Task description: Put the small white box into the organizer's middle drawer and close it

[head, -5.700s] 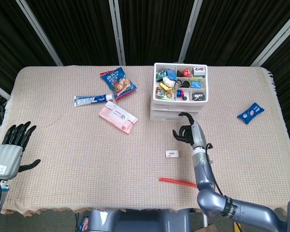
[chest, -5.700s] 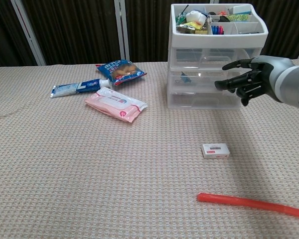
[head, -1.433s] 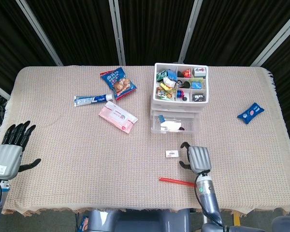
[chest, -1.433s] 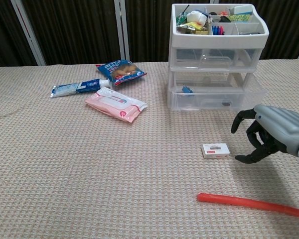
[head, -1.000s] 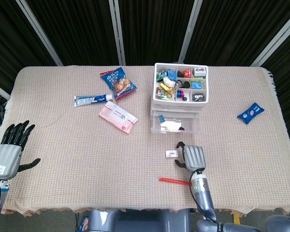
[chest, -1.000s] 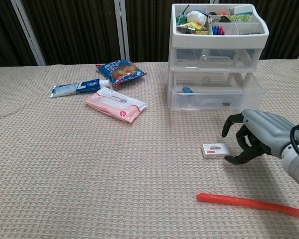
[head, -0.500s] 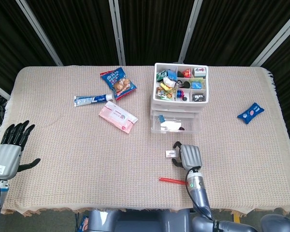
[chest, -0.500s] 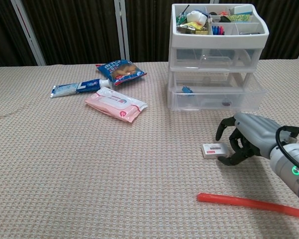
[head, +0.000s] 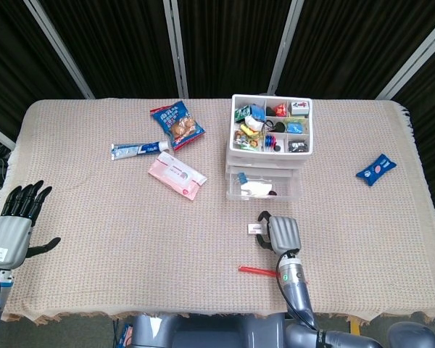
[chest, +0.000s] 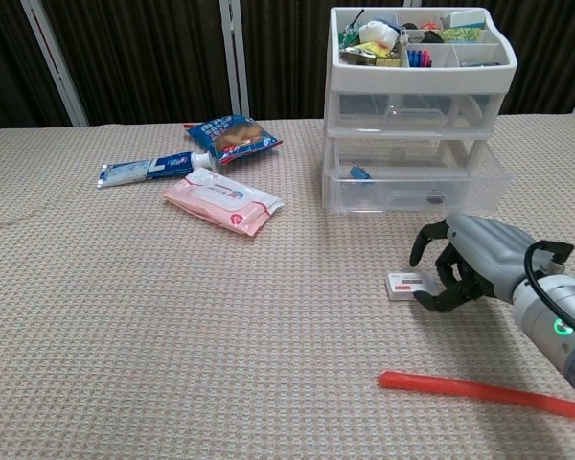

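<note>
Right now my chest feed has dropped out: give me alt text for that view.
The right hand reaches from the right with curled fingers at the small white box on the woven tablecloth; whether it grips is unclear. Behind stands the clear organizer, one drawer pulled open. A red stick lies near the front; toothpaste, wipes and a snack bag lie left.

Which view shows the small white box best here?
The chest view: the small white box shows side-on beside the right hand. In the head view it is a tiny patch at the hand's edge.

The right hand (head: 281, 233) curls over the small white box (head: 256, 229) — the drawer (head: 264, 188) stands pulled out.
</note>
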You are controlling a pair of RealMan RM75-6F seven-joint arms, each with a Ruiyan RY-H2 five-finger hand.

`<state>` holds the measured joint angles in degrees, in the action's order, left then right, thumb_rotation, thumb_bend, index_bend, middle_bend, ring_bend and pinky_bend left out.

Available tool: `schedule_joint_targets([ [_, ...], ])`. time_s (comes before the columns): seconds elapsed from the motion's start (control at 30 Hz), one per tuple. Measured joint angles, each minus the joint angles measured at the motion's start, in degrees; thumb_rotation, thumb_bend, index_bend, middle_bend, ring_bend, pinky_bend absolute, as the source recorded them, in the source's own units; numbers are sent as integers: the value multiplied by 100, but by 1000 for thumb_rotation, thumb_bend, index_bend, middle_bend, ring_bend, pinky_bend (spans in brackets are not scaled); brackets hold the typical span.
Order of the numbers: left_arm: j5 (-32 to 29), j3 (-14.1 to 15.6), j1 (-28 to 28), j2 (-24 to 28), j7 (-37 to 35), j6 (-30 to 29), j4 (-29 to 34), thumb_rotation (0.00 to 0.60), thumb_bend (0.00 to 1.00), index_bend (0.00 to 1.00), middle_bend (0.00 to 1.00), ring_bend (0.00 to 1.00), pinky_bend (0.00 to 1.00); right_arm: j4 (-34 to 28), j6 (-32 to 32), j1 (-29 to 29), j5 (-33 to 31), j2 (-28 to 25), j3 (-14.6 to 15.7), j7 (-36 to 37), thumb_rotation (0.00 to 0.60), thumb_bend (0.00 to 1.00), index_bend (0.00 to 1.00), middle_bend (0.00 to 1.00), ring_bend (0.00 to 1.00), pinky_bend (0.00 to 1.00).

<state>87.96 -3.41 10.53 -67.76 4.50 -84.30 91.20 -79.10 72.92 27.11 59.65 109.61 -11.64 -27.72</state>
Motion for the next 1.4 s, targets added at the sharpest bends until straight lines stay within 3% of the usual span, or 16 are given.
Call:
schedule_joint_targets([
  [0.17, 0, 5, -1, -2, 7, 6, 4, 600, 12, 24, 0, 0, 0, -154, 75, -75, 120, -109, 39, 61, 600, 242, 611, 819, 825, 733],
  [0.5, -8, 2, -11, -11, 42, -8, 11, 600, 12, 24, 0, 0, 0, -316, -79, -87, -51, -218, -22, -77, 600, 245, 377, 819, 825, 733],
  [0.73, -16, -4, -2, -3, 21, 8, 14, 600, 12, 24, 0, 0, 0, -330, -139, -2, -95, -194, -95, -211, 600, 246, 366, 819, 824, 733],
  [1.03, -16, -1, -1, 9, -2, 18, 17, 600, 12, 24, 0, 0, 0, -184, -246, 38, -358, -70, -95, -434, 600, 259, 396, 819, 825, 733],
  [1.23, -16, -1, -2, 5, 1, 15, 23, 600, 11, 24, 0, 0, 0, -64, -235, 42, -363, 5, -97, -431, 600, 264, 650, 830, 828, 733],
  [1.4, -20, -2, -1, 3, -4, 19, 19, 600, 13, 24, 0, 0, 0, 53, -134, 15, -166, 66, -104, -170, 600, 263, 689, 830, 828, 733],
])
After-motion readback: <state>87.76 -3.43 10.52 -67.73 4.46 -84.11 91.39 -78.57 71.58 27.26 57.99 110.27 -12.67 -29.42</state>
